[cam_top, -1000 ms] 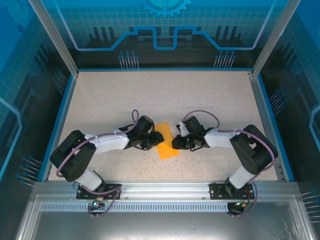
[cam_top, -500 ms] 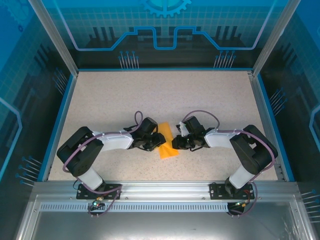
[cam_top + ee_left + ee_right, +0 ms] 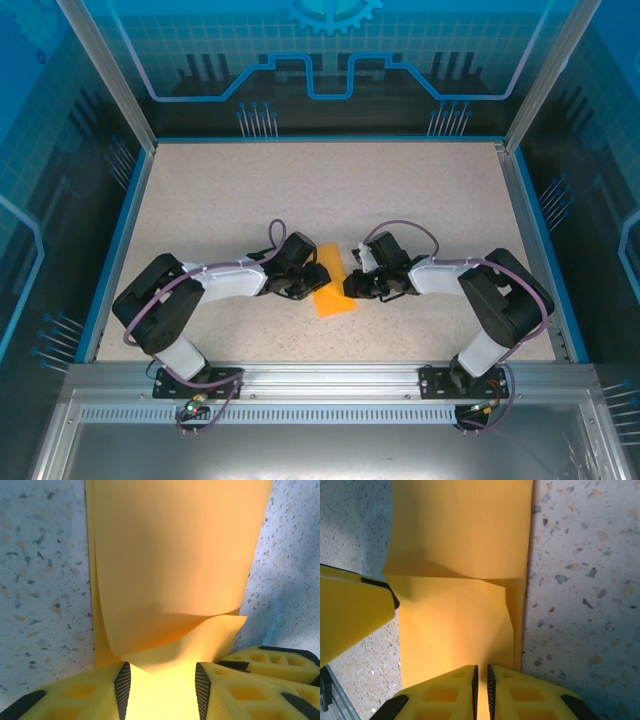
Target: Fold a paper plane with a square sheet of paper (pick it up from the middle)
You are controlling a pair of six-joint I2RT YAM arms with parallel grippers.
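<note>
Clamped together on the edge of the folded orange paper sheet point(image 3: 460, 530): right gripper point(image 3: 481, 672), reaching in from 3 o'clock. Spread apart at 9 o'clock, with a lifted, bowed layer between the pads: left gripper point(image 3: 161, 672) (lower layer flat on the speckled tabletop point(image 3: 40, 555)). Lying between both, slightly toward 6 o'clock from the middle of the speckled tabletop: the sheet itself.

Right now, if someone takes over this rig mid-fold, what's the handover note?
Left gripper: fingers apart, straddling a lifted edge of the orange sheet.
Right gripper: fingers closed on the sheet's opposite edge.
Sheet: lying on the table between both grippers, folded over, layers showing.
Done: at least one fold.
Left: no pointed dart shape yet, so probably nose and wing folds.
</note>
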